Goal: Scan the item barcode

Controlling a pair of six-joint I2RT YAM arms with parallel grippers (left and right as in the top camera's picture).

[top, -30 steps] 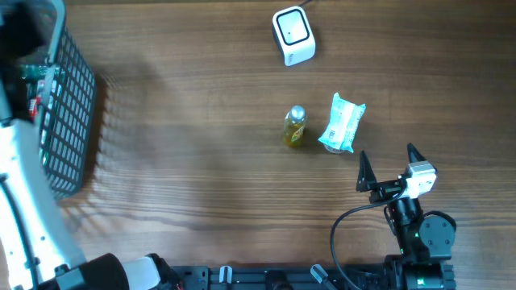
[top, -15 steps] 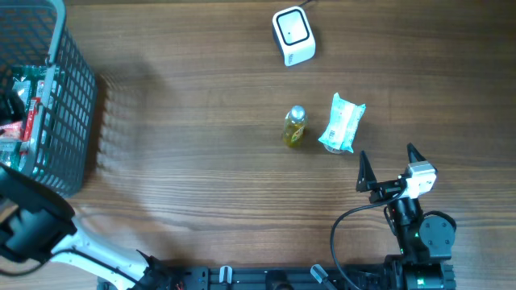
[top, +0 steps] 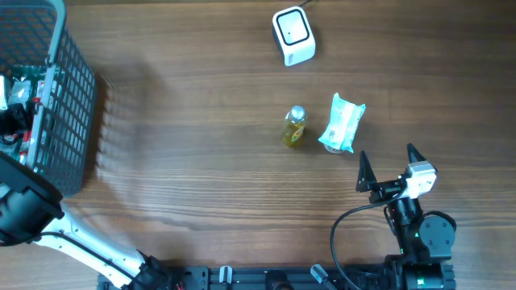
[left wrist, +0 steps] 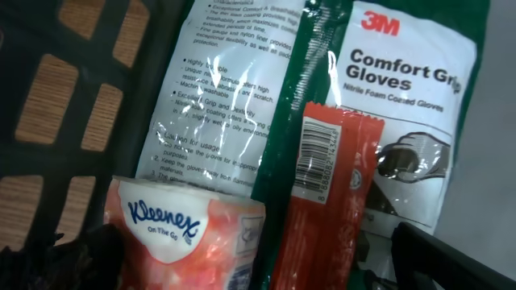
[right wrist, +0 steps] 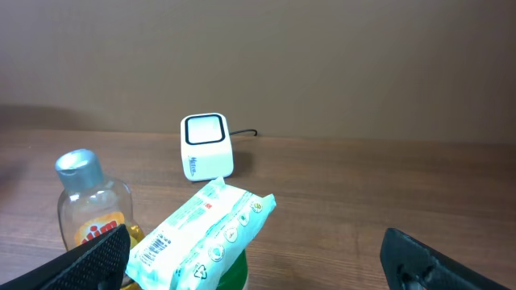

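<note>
As it lies in the basket (top: 72, 121), red sachet (left wrist: 330, 209), barcode (left wrist: 313, 157) facing up

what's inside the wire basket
A 3M gloves pack lies in the basket, with a Kleenex tissue pack and a red barcoded sachet on top. Whatever lies beneath them is covered.

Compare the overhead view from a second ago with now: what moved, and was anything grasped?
The left arm swung toward the near-left corner; the left gripper is open down inside the basket, holding nothing. The bottle, wipes pack, scanner and right gripper stayed put.
</note>
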